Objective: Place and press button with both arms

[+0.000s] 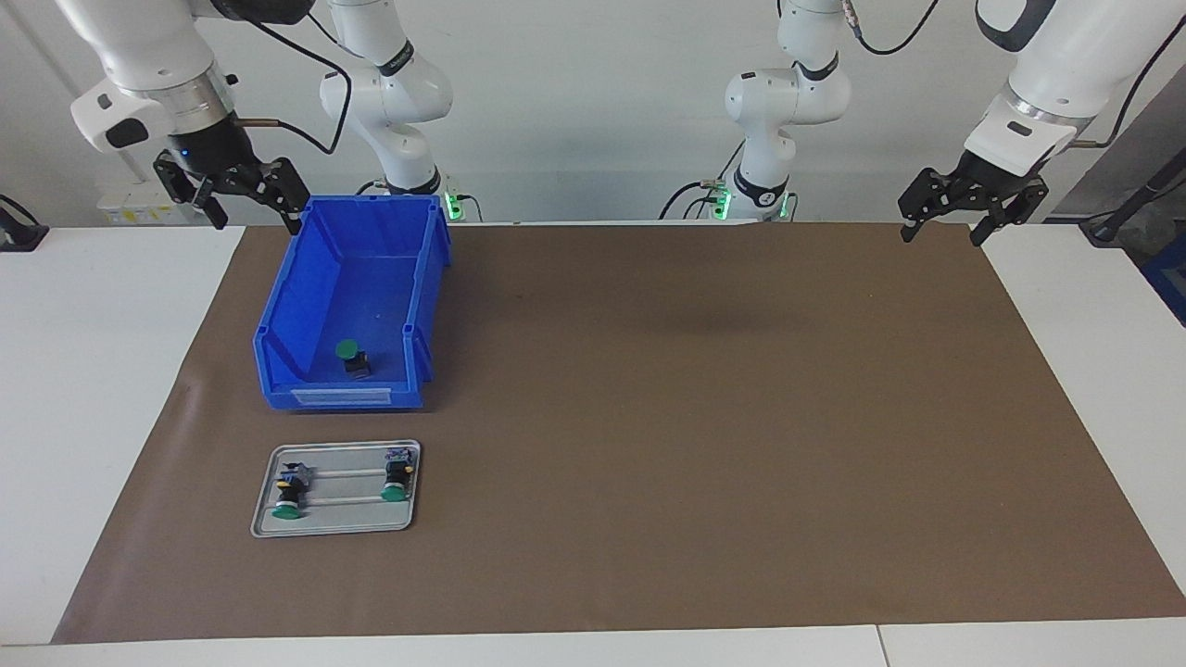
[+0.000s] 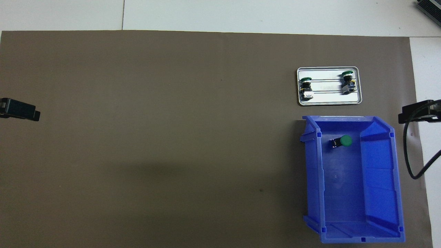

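A green-capped button [image 1: 352,355] lies tipped on the floor of a blue bin [image 1: 315,278], near the bin's end farther from the robots; it also shows in the overhead view [image 2: 342,141]. Two lookalike buttons [image 1: 289,493] [image 1: 397,479] sit on a small metal tray [image 1: 334,524]. My right gripper [image 1: 257,220] hangs open and empty high in the air by the bin's end farther from the robots. My left gripper [image 1: 941,235] hangs open and empty high by the middle of the mat's edge at the left arm's end. Both arms wait.
The bin [image 2: 379,172] and tray [image 2: 329,100] stand on a brown mat [image 1: 695,417] toward the right arm's end, the tray farther from the robots. Only the tips of the left gripper [image 2: 20,110] and right gripper [image 2: 417,113] show in the overhead view.
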You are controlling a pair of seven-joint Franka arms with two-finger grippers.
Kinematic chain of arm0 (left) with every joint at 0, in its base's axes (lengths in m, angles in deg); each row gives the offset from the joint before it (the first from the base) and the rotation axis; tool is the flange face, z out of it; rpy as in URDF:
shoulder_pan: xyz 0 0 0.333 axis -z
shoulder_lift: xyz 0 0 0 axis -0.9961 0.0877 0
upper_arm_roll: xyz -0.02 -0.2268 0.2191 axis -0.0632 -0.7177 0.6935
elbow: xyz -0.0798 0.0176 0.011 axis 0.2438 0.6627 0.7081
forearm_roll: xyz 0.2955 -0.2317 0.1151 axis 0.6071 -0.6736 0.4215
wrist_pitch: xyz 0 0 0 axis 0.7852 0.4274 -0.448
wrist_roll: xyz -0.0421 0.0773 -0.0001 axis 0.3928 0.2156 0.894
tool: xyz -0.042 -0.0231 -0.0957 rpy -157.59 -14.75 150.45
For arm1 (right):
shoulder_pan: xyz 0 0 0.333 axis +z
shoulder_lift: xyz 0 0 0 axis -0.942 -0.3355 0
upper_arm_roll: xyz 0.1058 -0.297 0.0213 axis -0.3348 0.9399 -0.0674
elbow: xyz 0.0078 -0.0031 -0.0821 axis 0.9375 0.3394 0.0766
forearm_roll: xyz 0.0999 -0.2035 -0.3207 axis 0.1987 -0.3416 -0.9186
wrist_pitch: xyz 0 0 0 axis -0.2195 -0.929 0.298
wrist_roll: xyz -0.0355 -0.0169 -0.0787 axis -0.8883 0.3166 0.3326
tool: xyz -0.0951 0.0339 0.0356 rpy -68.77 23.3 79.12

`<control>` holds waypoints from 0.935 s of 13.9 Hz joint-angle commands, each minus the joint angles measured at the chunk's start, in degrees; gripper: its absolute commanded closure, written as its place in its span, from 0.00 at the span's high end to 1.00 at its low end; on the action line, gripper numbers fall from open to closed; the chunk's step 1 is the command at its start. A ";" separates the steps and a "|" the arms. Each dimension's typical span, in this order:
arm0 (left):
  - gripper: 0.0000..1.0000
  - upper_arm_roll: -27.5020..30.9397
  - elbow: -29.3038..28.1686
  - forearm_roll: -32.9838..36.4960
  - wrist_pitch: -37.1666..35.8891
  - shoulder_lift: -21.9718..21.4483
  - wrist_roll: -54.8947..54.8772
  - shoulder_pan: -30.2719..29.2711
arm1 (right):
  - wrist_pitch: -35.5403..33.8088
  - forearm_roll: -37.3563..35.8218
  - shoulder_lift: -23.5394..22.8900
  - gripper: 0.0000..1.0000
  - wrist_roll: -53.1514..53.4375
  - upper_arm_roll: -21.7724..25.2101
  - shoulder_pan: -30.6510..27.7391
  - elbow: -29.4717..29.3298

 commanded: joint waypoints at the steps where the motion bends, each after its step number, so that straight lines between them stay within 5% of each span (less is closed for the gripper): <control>1: 1.00 -0.31 -0.71 0.11 -0.41 -0.84 0.56 -0.34 | -0.69 -1.67 -1.11 1.00 -1.30 -0.17 0.10 -1.17; 13: 1.00 -0.31 -0.71 0.11 -0.50 -0.84 0.56 -0.34 | -0.95 0.18 -0.67 1.00 0.29 -0.17 -0.34 -0.82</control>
